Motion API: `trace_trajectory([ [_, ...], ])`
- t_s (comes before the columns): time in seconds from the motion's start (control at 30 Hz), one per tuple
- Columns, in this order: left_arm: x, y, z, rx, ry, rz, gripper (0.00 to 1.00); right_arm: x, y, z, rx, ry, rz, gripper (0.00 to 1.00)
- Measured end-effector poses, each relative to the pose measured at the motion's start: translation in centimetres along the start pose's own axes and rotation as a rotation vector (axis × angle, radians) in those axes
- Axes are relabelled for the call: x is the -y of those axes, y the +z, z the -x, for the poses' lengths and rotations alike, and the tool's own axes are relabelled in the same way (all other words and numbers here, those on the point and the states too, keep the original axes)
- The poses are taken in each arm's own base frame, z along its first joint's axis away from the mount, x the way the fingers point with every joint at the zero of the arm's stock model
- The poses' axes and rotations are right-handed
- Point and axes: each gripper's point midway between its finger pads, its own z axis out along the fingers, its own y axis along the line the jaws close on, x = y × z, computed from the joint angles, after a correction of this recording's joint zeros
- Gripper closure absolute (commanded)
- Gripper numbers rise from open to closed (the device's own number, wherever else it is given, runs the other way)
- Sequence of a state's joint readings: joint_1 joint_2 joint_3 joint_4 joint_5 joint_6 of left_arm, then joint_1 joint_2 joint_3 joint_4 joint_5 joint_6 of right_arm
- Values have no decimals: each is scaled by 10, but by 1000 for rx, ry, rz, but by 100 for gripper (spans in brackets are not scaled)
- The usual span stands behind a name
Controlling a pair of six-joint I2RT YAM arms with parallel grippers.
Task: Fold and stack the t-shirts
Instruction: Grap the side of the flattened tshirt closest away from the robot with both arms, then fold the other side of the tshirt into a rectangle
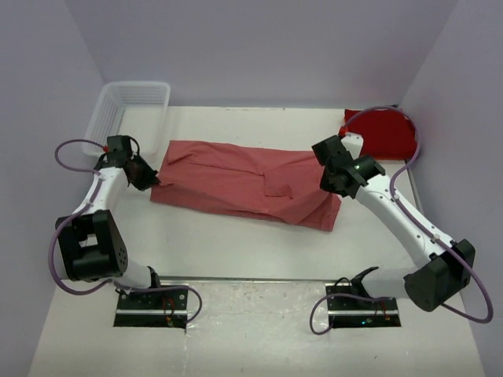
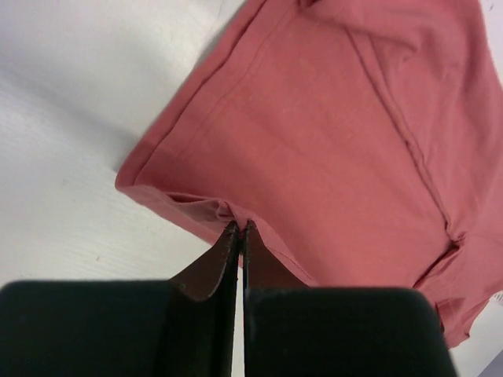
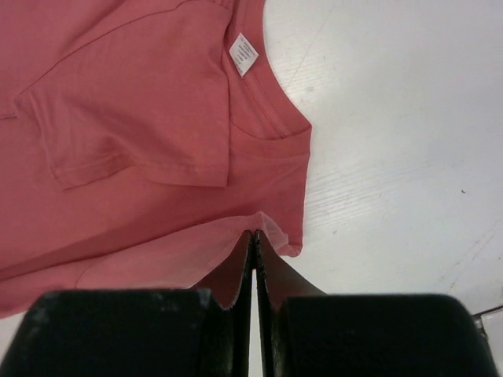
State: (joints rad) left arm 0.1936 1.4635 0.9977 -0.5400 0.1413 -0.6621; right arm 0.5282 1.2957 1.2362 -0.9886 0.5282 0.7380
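Note:
A faded salmon-red t-shirt (image 1: 244,182) lies spread lengthwise across the middle of the table, partly folded over. My left gripper (image 1: 153,179) is shut on the shirt's left hem edge (image 2: 228,210), its fingers (image 2: 208,271) pinching a small pucker of cloth. On the right, my right gripper (image 1: 328,187) is shut on the shirt's edge (image 3: 271,224) near the collar side; a sleeve (image 3: 141,129) and the white neck label (image 3: 244,53) lie just beyond it. A brighter red folded t-shirt (image 1: 385,133) lies at the back right corner.
A white plastic mesh basket (image 1: 130,110) stands at the back left corner. Purple cables loop off both arms. The right arm's cable arcs over the folded red shirt. Walls close in the table at the back and both sides.

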Motion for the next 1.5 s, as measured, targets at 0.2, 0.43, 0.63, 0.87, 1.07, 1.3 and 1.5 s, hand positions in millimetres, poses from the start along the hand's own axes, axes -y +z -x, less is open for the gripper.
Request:
trace_trajectory([
  [0.2,13,14,26,20,-7,4,100,2,14,25,-12,7,-17,100],
  [0.43,20,38,38,-2,-16,23,100,-4,29,57,-24,22,-4,100],
  [0.63,30,51,42,-5,-8,36,100,-18,56,64,-73,-6,2,100],
  [0.87,55,58,52,22,23,27,100,-22,83,62,-132,-21,-8,100],
  [1.07,59,67,54,26,17,46,100,-23,93,71,-140,-12,0,100],
  [1.3,52,75,52,26,9,84,100,-24,102,87,-133,13,14,100],
  [1.5,49,75,55,40,-1,102,100,-27,113,91,-151,16,24,100],
])
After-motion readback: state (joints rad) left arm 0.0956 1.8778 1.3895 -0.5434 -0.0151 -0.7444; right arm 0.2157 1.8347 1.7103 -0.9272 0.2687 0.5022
